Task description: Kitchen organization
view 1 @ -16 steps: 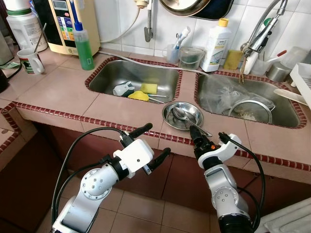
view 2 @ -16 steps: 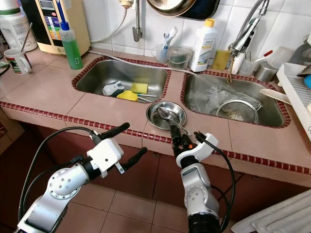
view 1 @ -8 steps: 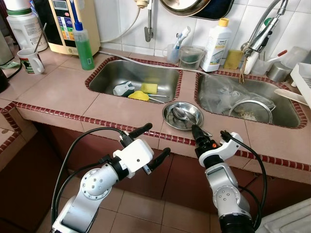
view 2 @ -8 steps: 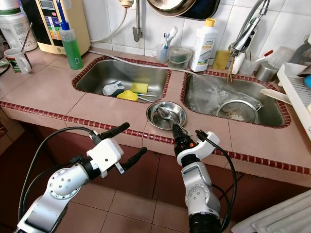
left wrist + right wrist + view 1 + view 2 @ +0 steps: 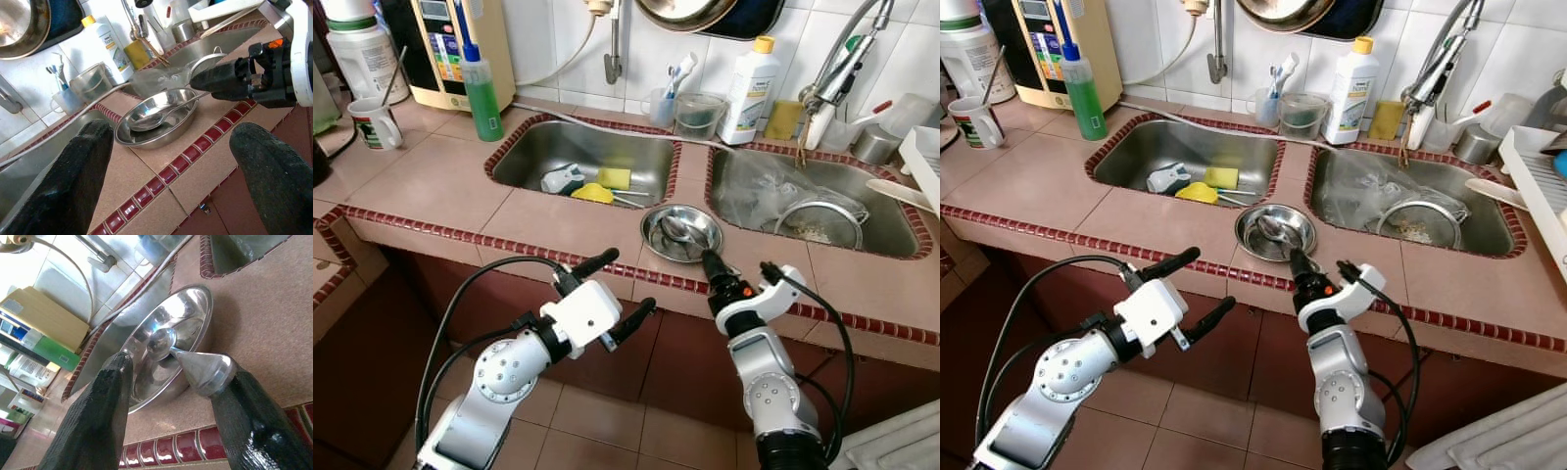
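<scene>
Tiles of matte pink, edged with glossy dark-red trim, cover the tabletop (image 5: pixel 440 181). At its far left stands a white ceramic mug (image 5: pixel 373 122) with green print too small to read, then a clear bottle of green liquid (image 5: pixel 481 88) in front of a cream wall unit (image 5: pixel 440 49) whose panel text is illegible. The left claw (image 5: pixel 612 291) hovers higher than the tabletop edge, in front of it, its two black fingers spread wide with nothing between them. The left steel sink (image 5: pixel 582 157) holds a yellow sponge (image 5: pixel 613 178) and a yellow, rounded object that may be a cloth. On the strip between the two sinks sits a round, shiny steel bowl (image 5: pixel 681 233), shallow and reflective, with a steel spoon (image 5: pixel 164 340) lying in it, handle sticking out over the rim toward the robot. The right claw (image 5: pixel 171 382) is at that near rim; its textured black fingers (image 5: pixel 93 416) stand apart on either side of the flared handle end, and contact cannot be told. Behind, a white plastic bottle (image 5: pixel 747 90) with a yellow cap carries an unreadable label. The right sink (image 5: pixel 813 201) contains crumpled clear plastic and a round wire strainer (image 5: pixel 819 223)
</scene>
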You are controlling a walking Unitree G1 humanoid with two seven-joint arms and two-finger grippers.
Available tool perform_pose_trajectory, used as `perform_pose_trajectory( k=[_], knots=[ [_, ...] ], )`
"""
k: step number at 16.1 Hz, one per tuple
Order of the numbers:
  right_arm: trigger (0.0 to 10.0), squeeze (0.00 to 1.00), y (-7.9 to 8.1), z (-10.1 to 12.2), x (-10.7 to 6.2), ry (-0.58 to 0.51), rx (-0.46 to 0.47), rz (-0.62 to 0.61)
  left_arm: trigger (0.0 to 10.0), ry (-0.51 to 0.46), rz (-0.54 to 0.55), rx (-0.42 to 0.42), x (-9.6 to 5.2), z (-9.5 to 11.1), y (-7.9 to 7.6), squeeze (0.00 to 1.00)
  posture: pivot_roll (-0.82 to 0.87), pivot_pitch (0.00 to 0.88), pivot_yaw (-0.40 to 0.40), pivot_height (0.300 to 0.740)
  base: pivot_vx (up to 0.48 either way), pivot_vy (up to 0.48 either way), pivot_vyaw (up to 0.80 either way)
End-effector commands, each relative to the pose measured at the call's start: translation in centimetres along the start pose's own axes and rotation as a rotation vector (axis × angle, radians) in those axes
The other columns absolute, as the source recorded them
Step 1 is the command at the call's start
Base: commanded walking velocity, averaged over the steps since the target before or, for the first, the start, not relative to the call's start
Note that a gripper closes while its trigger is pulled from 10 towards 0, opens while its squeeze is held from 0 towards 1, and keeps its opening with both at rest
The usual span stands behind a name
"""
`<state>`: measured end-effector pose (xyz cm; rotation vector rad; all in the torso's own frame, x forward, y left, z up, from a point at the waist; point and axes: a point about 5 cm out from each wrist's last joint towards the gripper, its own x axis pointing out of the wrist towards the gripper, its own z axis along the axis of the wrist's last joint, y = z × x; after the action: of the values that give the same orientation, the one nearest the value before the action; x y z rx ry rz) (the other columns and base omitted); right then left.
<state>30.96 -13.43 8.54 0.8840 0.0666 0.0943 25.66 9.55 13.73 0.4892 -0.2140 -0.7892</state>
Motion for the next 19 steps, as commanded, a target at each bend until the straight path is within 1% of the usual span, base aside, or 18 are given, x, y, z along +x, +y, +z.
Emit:
perform_pose_trajectory(
  k=[1,2,3,4,5,15,19],
  knots=[
    [10.0,0.0,0.57,0.29,0.09,-0.036,0.041,0.015,10.0,-0.008,0.002,0.011,-0.02,0.3,0.3,0.0,0.09,0.0,-0.039,0.74,0.0,0.0,0.0],
    [8.4,0.0,0.61,0.49,0.12,-0.044,0.042,0.018,10.0,-0.009,0.001,0.01,-0.02,0.32,0.26,0.0,0.09,0.0,-0.039,0.74,0.0,0.0,0.0],
    [4.6,0.0,0.63,0.6,0.15,-0.049,0.045,0.017,10.0,-0.009,0.0,0.01,-0.03,0.31,0.23,0.0,0.09,0.0,-0.039,0.74,0.0,0.0,0.0],
    [3.0,0.0,0.63,0.66,0.2,-0.052,0.047,0.016,10.0,-0.008,0.0,0.009,-0.03,0.3,0.22,0.0,0.09,0.0,-0.04,0.74,0.0,0.0,0.0],
    [0.0,0.0,0.61,0.7,0.19,-0.055,0.049,0.016,10.0,-0.008,0.0,0.009,-0.04,0.31,0.23,0.0,0.09,0.0,-0.04,0.74,0.0,0.0,0.0],
    [0.0,0.0,0.59,0.87,0.3,-0.069,0.084,0.013,10.0,-0.009,0.001,0.012,-0.07,0.31,0.23,0.0,0.09,0.0,-0.043,0.74,0.0,0.0,0.0],
    [0.0,0.0,0.84,0.9,0.52,-0.076,0.094,0.021,10.0,-0.01,-0.002,0.018,-0.12,0.31,0.25,0.0,0.1,0.0,-0.043,0.74,0.0,0.0,0.0]
  ],
)
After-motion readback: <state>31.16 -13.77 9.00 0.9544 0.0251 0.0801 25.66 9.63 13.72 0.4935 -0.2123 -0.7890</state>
